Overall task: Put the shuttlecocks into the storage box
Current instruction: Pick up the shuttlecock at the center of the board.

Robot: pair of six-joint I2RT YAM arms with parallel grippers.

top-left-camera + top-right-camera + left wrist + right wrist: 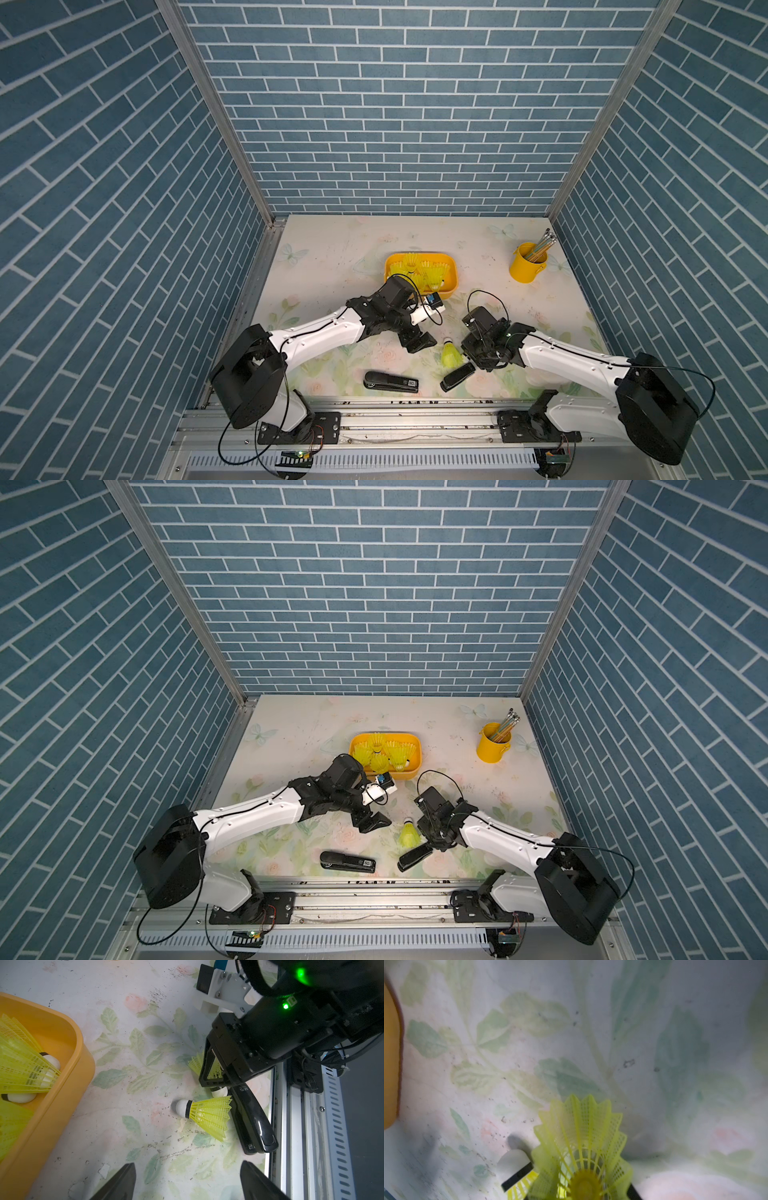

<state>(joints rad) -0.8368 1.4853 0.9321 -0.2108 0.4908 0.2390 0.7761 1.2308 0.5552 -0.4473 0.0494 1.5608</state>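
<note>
Nearest, a shuttlecock [581,1142] filled the close end of the right wrist view, skirt fanning away from the camera, cork end down between the jaws. As far as the frames showed, the right gripper [212,1082] was still part open around it. Could not tell if it was off the table [332,257] yet. Just beside that gripper, on the side facing the left arm, lay the loose shuttlecock [205,1115], on its side, skirt against a black stapler [253,1126]. Near by, the left gripper [189,1180] stood wide open and empty, fingers aimed at the loose one.

Key relation: the storage box [448,293] sat beyond the right gripper and off toward the left arm's side, well apart, with several shuttlecocks [432,274] inside. The left gripper was nearer the box, but the right one had a shuttlecock between its open jaws. The loose shuttlecock's long axis ran cork toward the box, skirt away from it, roughly finger to finger across the left gripper's opening. A wrist turn looked needed there.

View gaps: both top views showed only the loose shuttlecock. The other one was hidden under the right gripper's body. The left wrist view showed both, plus the right gripper from the side. The right wrist view gave the other one's skirt close up, and only the loose one's white cork and black band.
</note>
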